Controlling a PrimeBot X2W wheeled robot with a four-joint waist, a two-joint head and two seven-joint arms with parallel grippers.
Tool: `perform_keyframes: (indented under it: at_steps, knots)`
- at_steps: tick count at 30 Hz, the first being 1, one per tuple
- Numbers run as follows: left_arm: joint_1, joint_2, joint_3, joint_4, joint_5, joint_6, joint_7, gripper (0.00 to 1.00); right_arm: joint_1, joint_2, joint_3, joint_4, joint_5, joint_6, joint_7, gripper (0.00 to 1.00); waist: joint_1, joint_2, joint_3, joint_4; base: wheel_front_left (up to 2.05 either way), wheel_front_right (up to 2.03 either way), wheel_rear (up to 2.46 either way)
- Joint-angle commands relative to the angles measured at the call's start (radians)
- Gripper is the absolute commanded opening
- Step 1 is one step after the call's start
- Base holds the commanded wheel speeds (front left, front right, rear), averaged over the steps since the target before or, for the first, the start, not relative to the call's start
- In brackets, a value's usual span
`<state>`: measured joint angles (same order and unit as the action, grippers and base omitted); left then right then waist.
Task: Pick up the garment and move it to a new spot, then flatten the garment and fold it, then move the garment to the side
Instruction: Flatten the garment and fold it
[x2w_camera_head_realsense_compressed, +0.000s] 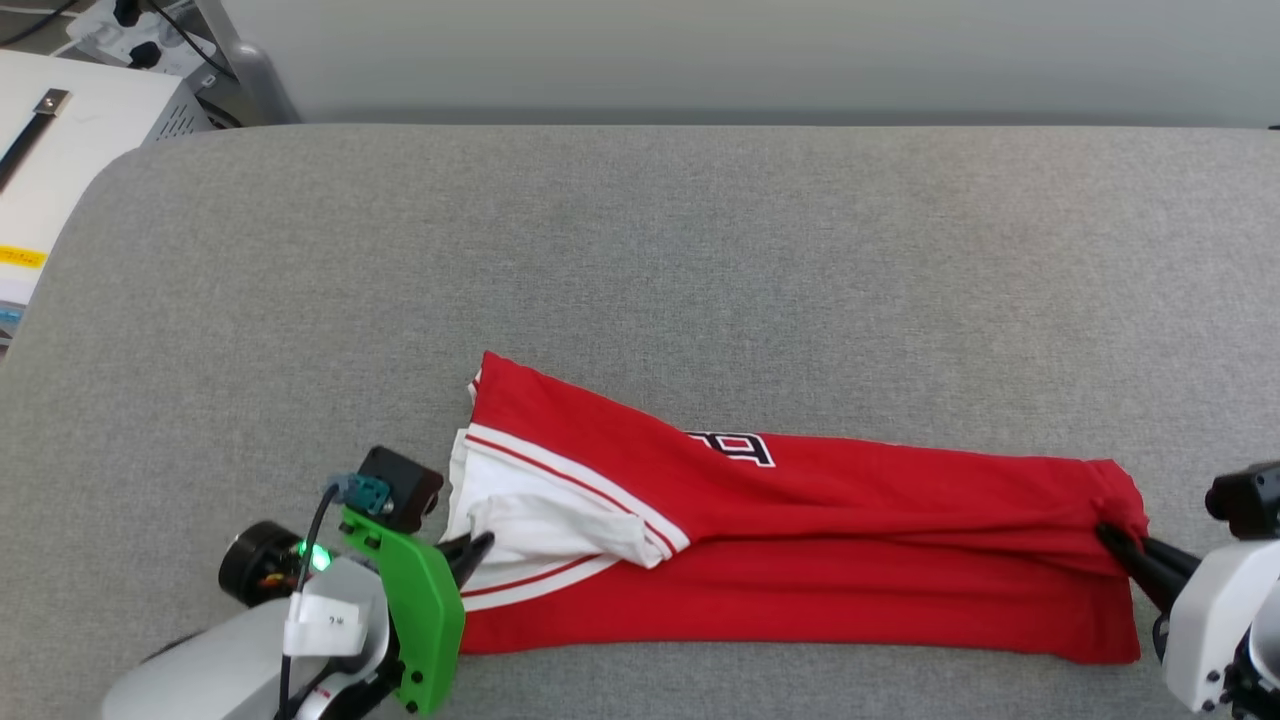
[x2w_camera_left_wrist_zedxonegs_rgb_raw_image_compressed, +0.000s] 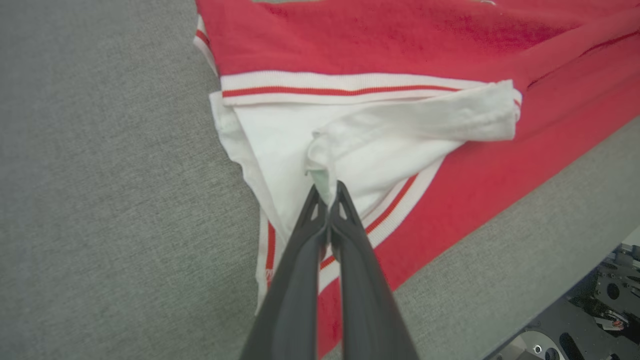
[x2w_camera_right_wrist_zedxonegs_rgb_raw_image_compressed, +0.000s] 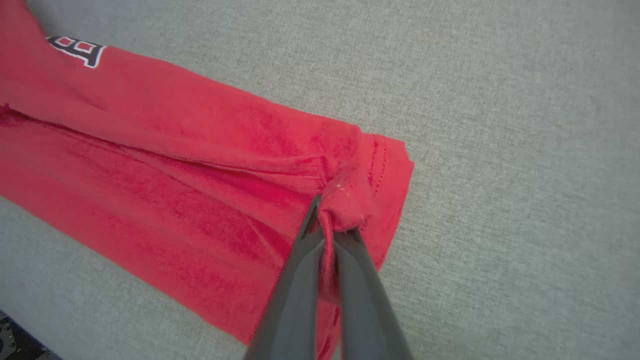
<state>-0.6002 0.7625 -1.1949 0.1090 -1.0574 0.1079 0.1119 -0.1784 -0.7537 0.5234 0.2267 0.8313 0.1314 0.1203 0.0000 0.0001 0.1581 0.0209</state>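
The left gripper (x2w_camera_head_realsense_compressed: 482, 547) pinched the shirt's (x2w_camera_head_realsense_compressed: 800, 560) sleeve (x2w_camera_head_realsense_compressed: 545, 520), the right gripper (x2w_camera_head_realsense_compressed: 1107, 533) its hem (x2w_camera_head_realsense_compressed: 1128, 497). The lettering (x2w_camera_head_realsense_compressed: 735, 447) lay folded, unreadable; a white box (x2w_camera_head_realsense_compressed: 70, 140) sat upper left.

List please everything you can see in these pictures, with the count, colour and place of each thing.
basketball jersey: one, red and white, stretched along the table's near side
table: one, grey fabric top, under the jersey
equipment case: one, white, beyond the far left corner
power strip: one, white with black plugs, far left
left fingers: two, dark, shut on a white sleeve
right fingers: two, dark, shut on the bunched red hem
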Motion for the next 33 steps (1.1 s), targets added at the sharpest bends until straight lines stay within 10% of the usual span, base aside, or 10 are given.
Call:
perform_keyframes:
  at_steps: [1,5,6,7,8,24,33]
  knots:
    - [0.026,0.001,-0.002,0.010,-0.017,0.005,-0.011,0.00,0.025,0.013,-0.013,0.001,-0.010,-0.001,0.003,0.00,0.0000,-0.0001,0.010,-0.002,0.00,0.00,0.00]
    - [0.054,-0.023,-0.002,0.055,-0.024,0.011,-0.043,0.00,0.051,0.047,-0.029,0.027,-0.017,-0.001,0.012,0.00,0.0000,-0.0001,0.024,-0.004,0.00,0.00,0.00]
    - [0.057,-0.031,0.002,0.064,-0.025,0.016,-0.054,0.21,0.052,0.053,-0.030,0.030,-0.018,-0.001,0.013,0.09,0.0000,-0.0001,0.024,-0.003,0.00,0.00,0.00]
    - [0.060,-0.039,0.005,0.074,-0.023,0.024,-0.065,0.90,0.052,0.062,-0.036,0.033,-0.015,-0.001,0.011,0.77,0.0000,-0.0001,0.022,-0.003,0.00,0.00,0.00]
    - [0.063,-0.043,0.008,0.080,-0.019,0.031,-0.079,1.00,0.052,0.068,-0.040,0.031,-0.010,-0.001,0.008,1.00,0.0000,-0.0001,0.018,-0.003,0.00,0.00,0.00]
    - [0.149,-0.056,0.228,0.008,0.147,0.343,-0.372,1.00,0.138,-0.073,-0.293,-0.171,0.324,-0.001,0.179,1.00,0.0000,-0.0001,-0.042,0.008,0.00,0.00,0.00]
    - [0.283,-0.189,0.503,-0.077,0.405,0.400,-0.373,1.00,0.126,-0.062,-0.273,-0.067,0.357,-0.001,0.331,1.00,0.0000,-0.0001,0.004,0.042,0.00,0.00,0.00]
